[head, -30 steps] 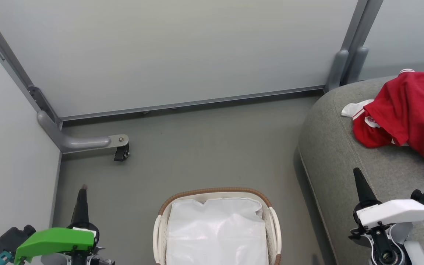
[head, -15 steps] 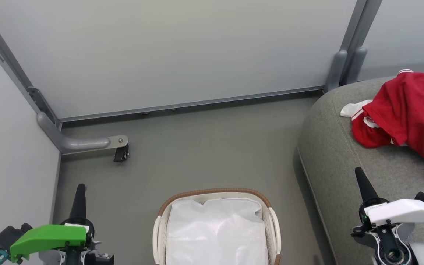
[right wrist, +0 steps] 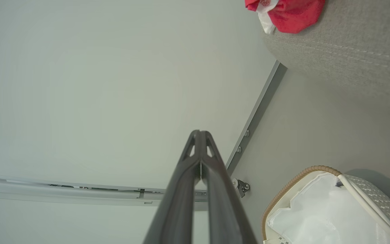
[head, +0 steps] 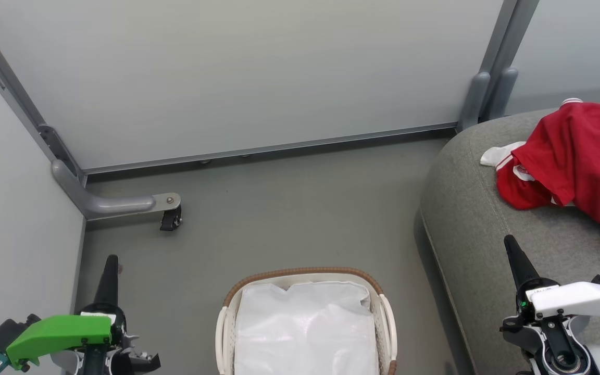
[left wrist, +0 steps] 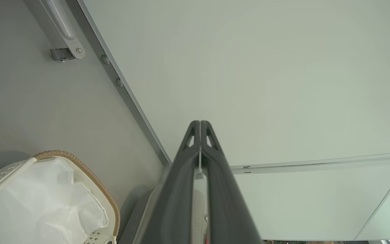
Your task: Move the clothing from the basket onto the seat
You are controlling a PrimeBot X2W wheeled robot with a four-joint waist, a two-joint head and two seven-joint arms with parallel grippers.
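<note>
clothing (head: 578, 151) unmoved on seat (head: 477, 234); left claw (head: 111, 259), right claw (head: 510, 240) drifted outward.

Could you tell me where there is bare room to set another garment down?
The seat is bare on its near left part, between its rounded edge and the clothing. The floor is bare between the wall rail, the basket and the seat. Crowded: the seat's far right, under the clothing.

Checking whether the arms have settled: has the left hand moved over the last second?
Yes. The left hand has drifted left in the head view, away from the basket.
</note>
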